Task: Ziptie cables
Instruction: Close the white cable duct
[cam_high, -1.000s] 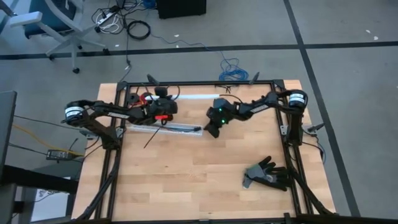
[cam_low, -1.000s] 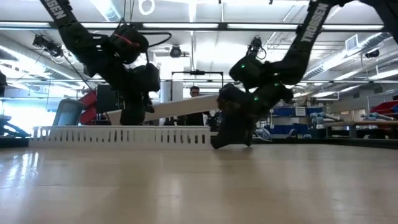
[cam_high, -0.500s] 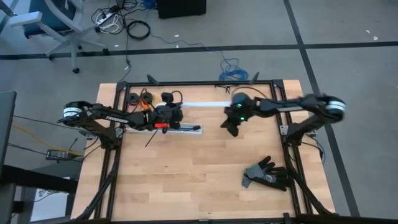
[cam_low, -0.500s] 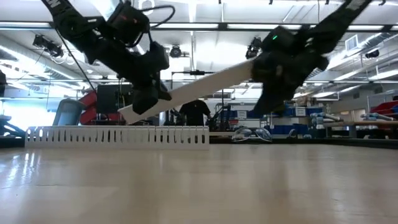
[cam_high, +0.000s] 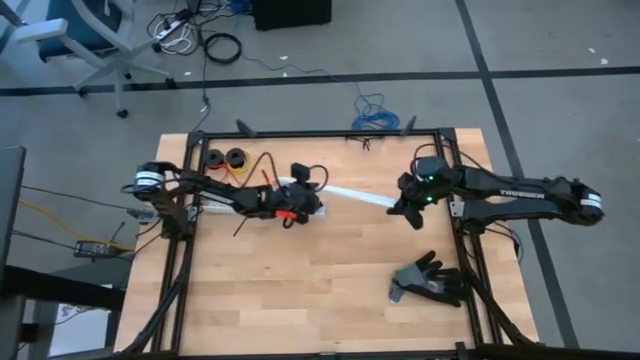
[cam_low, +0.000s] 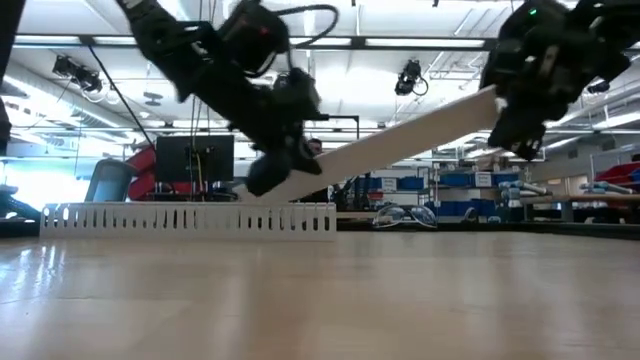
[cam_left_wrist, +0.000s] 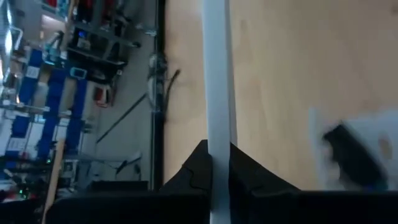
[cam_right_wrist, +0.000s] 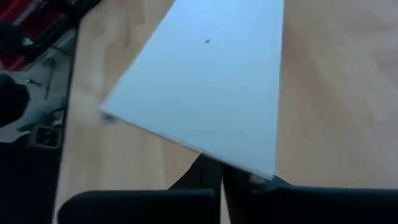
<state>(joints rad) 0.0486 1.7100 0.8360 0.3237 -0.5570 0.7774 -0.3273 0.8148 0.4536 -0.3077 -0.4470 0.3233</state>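
Note:
Both grippers are shut on a long flat white cover strip (cam_high: 352, 196), which hangs in the air between them. My left gripper (cam_high: 298, 206) is at the strip's left end and my right gripper (cam_high: 405, 208) at its right end. In the low view the strip (cam_low: 400, 145) slopes up toward the right. The white slotted duct (cam_high: 225, 207) lies on the table under the left arm. Orange and red cables (cam_high: 262, 166) show beside the arm, partly hidden by it. The thin black ziptie (cam_high: 243, 222) lies on the wood by the duct's near side. My left gripper pinches the strip's left end (cam_left_wrist: 217, 158) between its two fingers, which lie across the strip's broad faces. That end is lifted clear, lower than the other. My right gripper pinches the strip's right end (cam_right_wrist: 239, 158) at its edge, coming from the table's right. That end is lifted clear and is the higher one.
A black glove (cam_high: 430, 280) lies near the table's right near corner. Two small black wire spools (cam_high: 225, 158) stand at the far left. A black frame (cam_high: 320, 133) runs round the table. Bare wood (cam_high: 310, 280) fills the near half.
Both grippers have moved toward the table's right edge and the right one also up, its arm stretching out. The white strip, held at both ends, has risen from level to a slope with its right end higher and shifted right. The slotted duct and ziptie have stayed put.

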